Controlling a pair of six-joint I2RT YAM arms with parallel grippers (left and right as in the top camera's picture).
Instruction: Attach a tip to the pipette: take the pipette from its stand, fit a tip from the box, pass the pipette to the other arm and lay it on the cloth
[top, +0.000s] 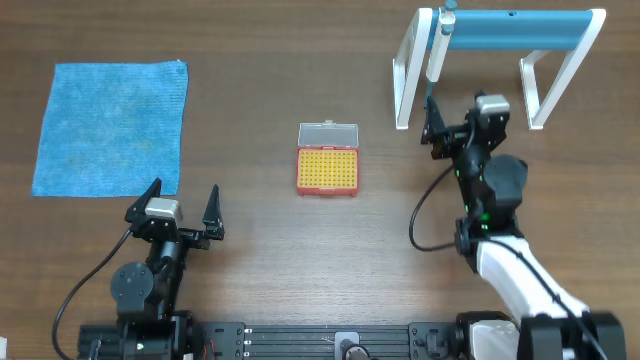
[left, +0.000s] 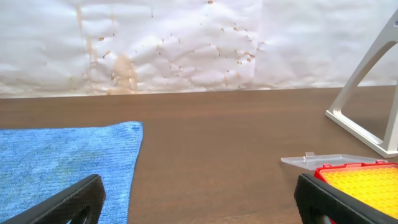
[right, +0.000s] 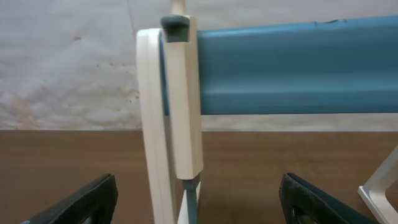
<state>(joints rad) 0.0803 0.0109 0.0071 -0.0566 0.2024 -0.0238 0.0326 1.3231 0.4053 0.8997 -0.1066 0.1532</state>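
While left hand (top: 182, 196) and right hand (right: 198, 206) gape empty, open box (top: 299, 172) holds yellow tips (top: 327, 169)

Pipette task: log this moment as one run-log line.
stage: pickup not begun | pipette: hanging on stand | right jaws: open, facing pipette | left jaws: open, near cloth | tip box: open

This looks like a lab workbench. On the brown wood-grain tabletop (top: 260, 260) stand a white-framed, blue-barred pipette stand (top: 510, 30) and a red box of yellow pipette tips (top: 327, 192).
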